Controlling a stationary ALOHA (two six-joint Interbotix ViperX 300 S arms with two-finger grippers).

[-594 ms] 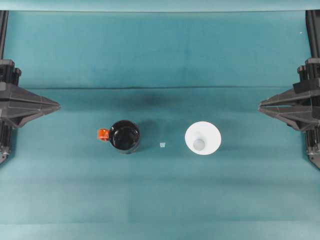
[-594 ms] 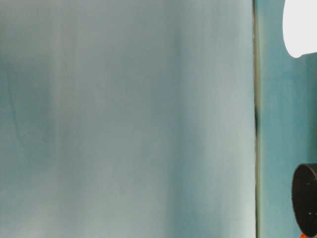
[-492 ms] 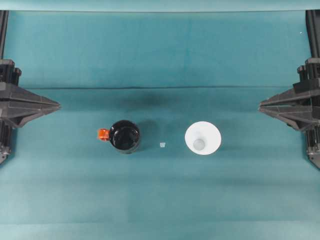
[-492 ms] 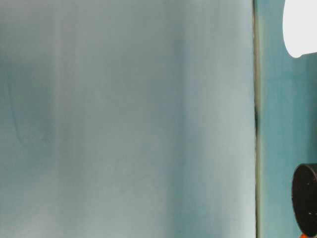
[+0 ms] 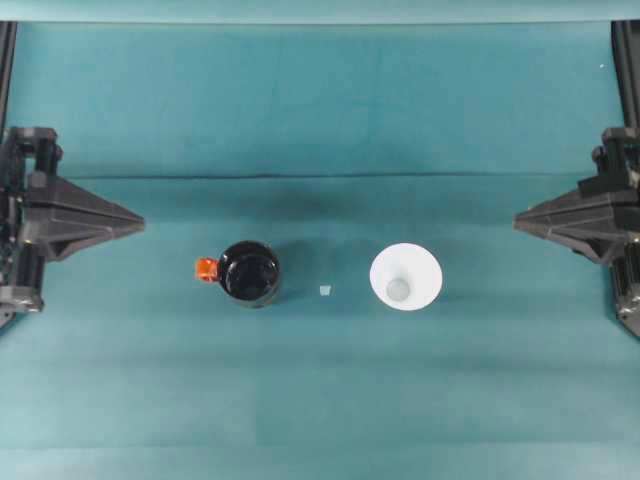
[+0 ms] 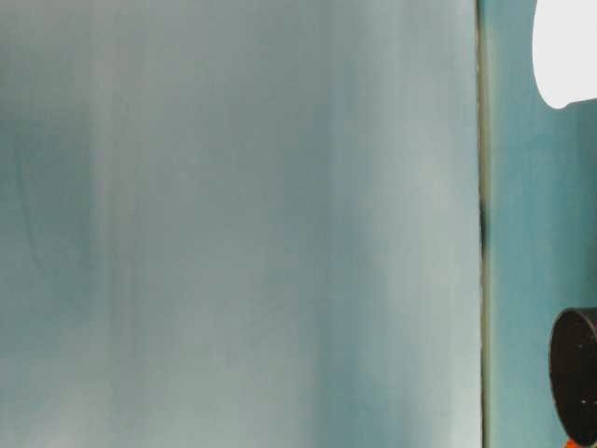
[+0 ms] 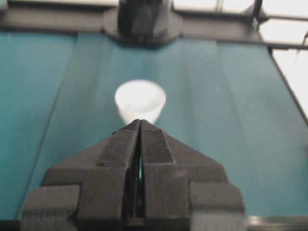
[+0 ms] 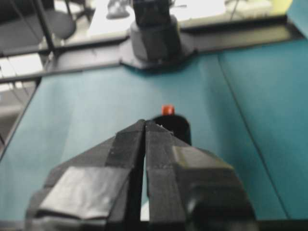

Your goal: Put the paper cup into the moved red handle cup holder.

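Left hand (image 5: 140,224): fingers pressing together, gripping nothing, hovering at the worktop (image 5: 320,400) edge. Right hand (image 5: 518,222): likewise pinched closed and empty. Red handle cup holder (image 5: 249,273): standing upright ahead of the left hand. Paper cup (image 5: 405,277): sitting rim-up, nearer the right hand, well apart from the holder.

one paper cup (image 5: 406,277), one cup holder (image 5: 249,273), two tools

The left end effector (image 5: 140,224) has slid a little way in over the counter (image 5: 320,400), so its closed tip now sits nearer the middle. The right end effector (image 5: 518,222) has barely crept inward, tips pressed together.
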